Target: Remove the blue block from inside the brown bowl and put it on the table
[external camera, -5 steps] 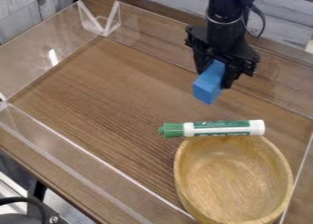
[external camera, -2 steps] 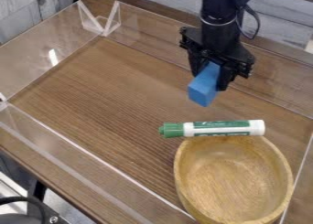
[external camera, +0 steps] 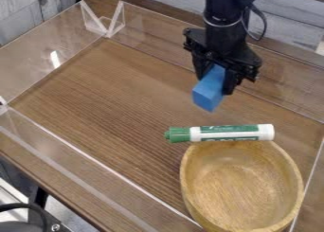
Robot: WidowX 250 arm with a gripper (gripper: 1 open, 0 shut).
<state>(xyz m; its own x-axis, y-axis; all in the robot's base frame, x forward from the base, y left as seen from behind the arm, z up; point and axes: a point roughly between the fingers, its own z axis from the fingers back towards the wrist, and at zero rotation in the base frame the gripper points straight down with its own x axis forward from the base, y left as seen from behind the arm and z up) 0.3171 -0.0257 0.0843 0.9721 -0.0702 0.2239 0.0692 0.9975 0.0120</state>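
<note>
The blue block [external camera: 211, 89] hangs above the table [external camera: 114, 94], held between the black fingers of my gripper [external camera: 223, 75], which is shut on its upper end. The block tilts slightly and is clear of the tabletop. The brown bowl [external camera: 243, 186] sits at the near right, its inside bare. The gripper is up and to the left of the bowl, beyond the marker.
A green-and-white marker [external camera: 222, 133] lies across the bowl's far rim, below the held block. Low clear acrylic walls [external camera: 51, 61] border the tabletop, with a clear folded piece [external camera: 101, 21] at the back left.
The gripper with the blue block has drifted a little to the left and slightly closer to the bowl. Bowl and marker have not moved.
</note>
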